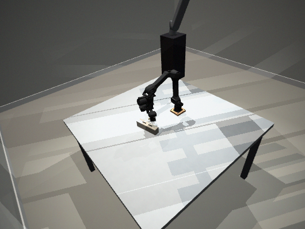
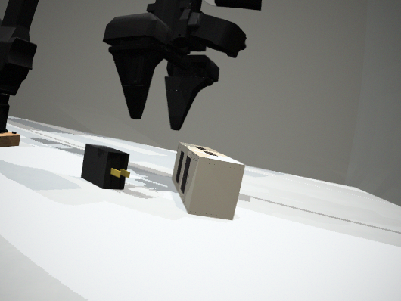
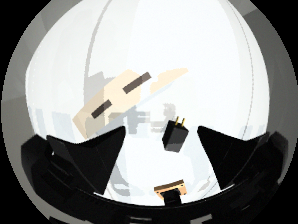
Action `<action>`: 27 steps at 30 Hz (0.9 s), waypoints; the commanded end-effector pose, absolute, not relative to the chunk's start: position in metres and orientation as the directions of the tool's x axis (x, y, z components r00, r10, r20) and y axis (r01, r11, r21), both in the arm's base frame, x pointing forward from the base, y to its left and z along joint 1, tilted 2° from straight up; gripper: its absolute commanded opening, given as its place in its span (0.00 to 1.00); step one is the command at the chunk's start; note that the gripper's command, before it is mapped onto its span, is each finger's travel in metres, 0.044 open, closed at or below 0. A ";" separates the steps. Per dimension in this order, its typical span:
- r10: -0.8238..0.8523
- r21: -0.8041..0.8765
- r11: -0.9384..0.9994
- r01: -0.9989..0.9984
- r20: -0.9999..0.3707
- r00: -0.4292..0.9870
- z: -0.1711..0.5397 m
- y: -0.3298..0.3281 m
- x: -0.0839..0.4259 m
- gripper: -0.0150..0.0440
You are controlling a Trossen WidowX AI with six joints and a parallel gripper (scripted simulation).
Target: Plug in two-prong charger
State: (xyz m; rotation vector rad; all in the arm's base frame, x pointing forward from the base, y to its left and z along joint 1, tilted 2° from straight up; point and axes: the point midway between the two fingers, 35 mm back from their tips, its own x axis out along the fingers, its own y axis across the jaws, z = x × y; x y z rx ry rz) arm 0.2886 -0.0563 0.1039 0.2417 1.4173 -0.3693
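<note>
The black, boxy two-prong charger (image 2: pixel 102 166) (image 3: pixel 175 137) lies on the white, flat-topped counter (image 1: pixel 161 172) (image 2: pixel 227 257) (image 3: pixel 175 30), unplugged and apart from the power strip. Its two brass-coloured flat prongs (image 2: pixel 120 173) (image 3: pixel 180 121) stick out of one end, and in the exterior view that end is turned toward the strip.

The beige, long rectangular power strip (image 1: pixel 147 128) (image 2: pixel 216 187) (image 3: pixel 114 97) also rests on the counter, near the charger. Dark slots show on its side and dark openings on its top in the exterior view.

The black gripper with tapering fingers (image 2: pixel 156 124) is released, its two fingers spread wide with nothing between them. It hangs above the counter, points downward and touches neither the charger nor the strip. In the wrist view the charger appears between the fingers, nearer the right-hand side of the picture, while the strip appears farther up and to the left.

The black jointed arm (image 1: pixel 156 83) (image 2: pixel 17 49) stands on a small orange-brown square base plate (image 1: pixel 171 111) (image 2: pixel 10 141) (image 3: pixel 159 190).
</note>
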 end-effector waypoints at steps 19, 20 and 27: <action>0.021 0.005 0.774 0.633 -1.000 -0.017 0.094 -0.073 0.241 1.00; 0.021 0.005 0.774 0.633 -1.000 -0.017 0.092 -0.073 0.241 1.00; 0.021 0.005 0.774 0.633 -1.000 -0.017 0.082 -0.074 0.241 1.00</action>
